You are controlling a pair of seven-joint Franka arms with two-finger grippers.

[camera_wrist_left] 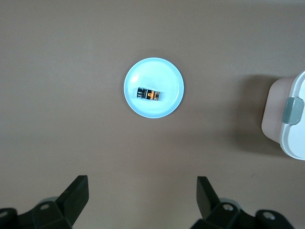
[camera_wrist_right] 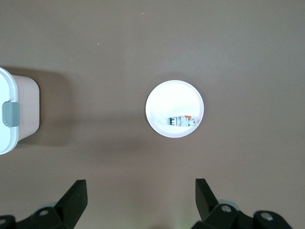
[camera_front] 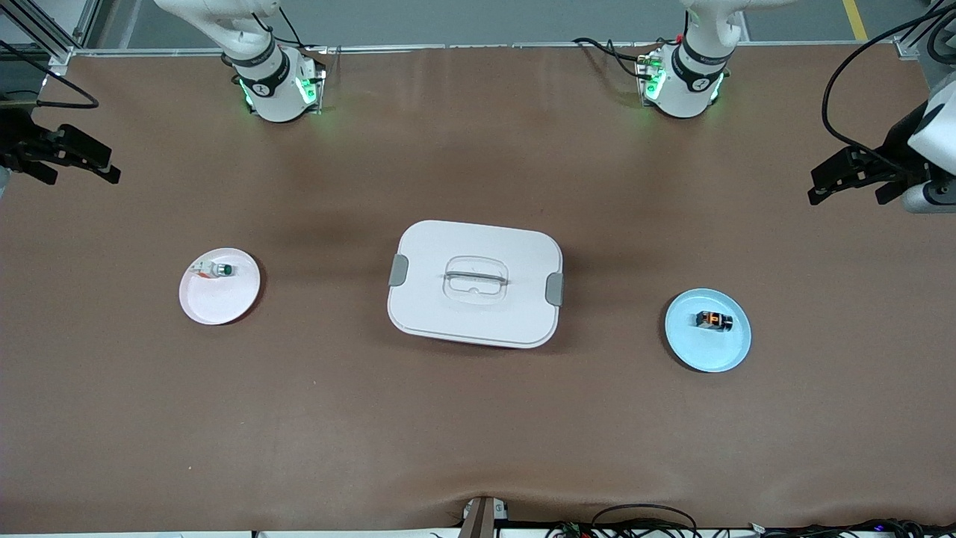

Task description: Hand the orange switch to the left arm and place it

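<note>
Front view: we find the left gripper up in the air over the table's edge at the left arm's end, fingers apart and holding nothing; its arm is cut off by the frame edge. The right gripper hangs likewise over the right arm's end, fingers spread and empty, partly cropped. The box sits mid-table, lid on, between the two plates. The orange switch lies on the blue plate toward the left arm's end (its cap is too small to make out here). A white switch with a green cap lies on the white plate toward the right arm's end.

Left wrist view: two black fingertips stand wide apart, only their ends in frame. The orange switch lies on its side on the blue plate; a corner of the box is cut off at the edge.

Right wrist view: fingertips wide apart again. White switch on the white plate; box corner cropped.
</note>
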